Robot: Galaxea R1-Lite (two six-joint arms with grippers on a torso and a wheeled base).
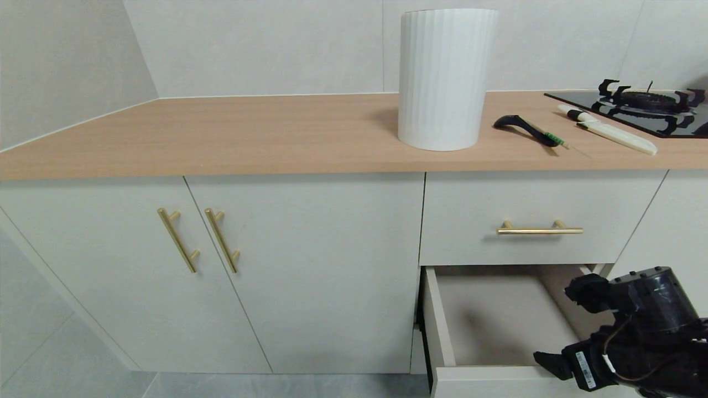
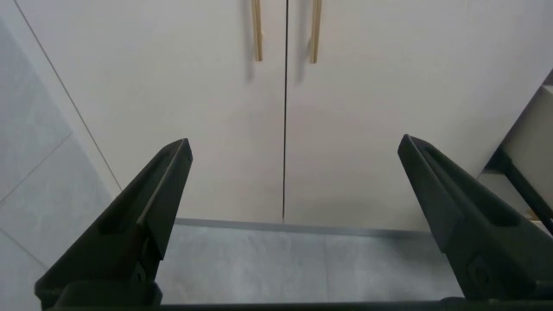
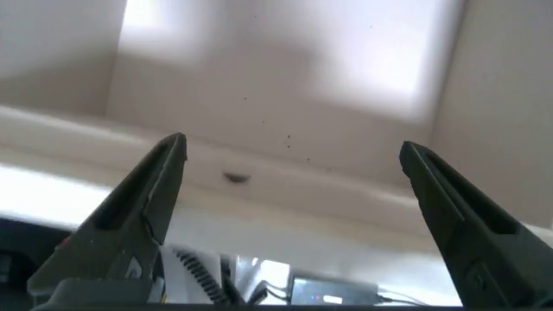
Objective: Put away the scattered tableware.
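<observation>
Wood-toned worktop holds the white knife at upper right. The right claw, wide at the open drawer, should draw it further open by its front panel's top edge. The left claw is also wide.

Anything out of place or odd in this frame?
Two utensils lie loose and askew on the counter between the white container and the stove: a black-handled tool and a white knife. The lower drawer stands pulled open, with nothing visible inside. Nothing looks spilled or damaged.
</observation>
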